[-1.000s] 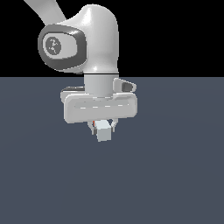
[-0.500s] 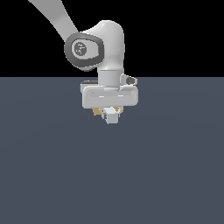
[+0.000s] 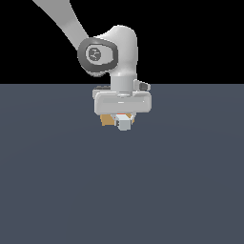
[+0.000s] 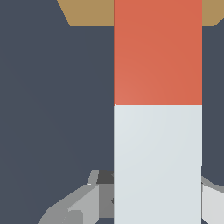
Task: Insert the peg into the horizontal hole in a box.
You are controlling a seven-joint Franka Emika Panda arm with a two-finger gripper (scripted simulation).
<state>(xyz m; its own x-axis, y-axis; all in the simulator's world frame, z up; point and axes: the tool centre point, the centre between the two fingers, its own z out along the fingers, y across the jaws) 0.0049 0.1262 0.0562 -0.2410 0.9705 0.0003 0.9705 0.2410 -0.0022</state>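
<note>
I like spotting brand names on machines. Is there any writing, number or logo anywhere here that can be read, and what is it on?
No readable words or numbers in either view.
A round grey cap on the arm's joint carries a pale mark, too blurred to read.
The peg, the box and the gripper show no writing.

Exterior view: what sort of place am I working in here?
Most likely a bare simulated test scene, not a real room: a flat, featureless slate-grey floor under a black void, with only the white robot arm, a tan box and the orange-red and white square peg.
</note>
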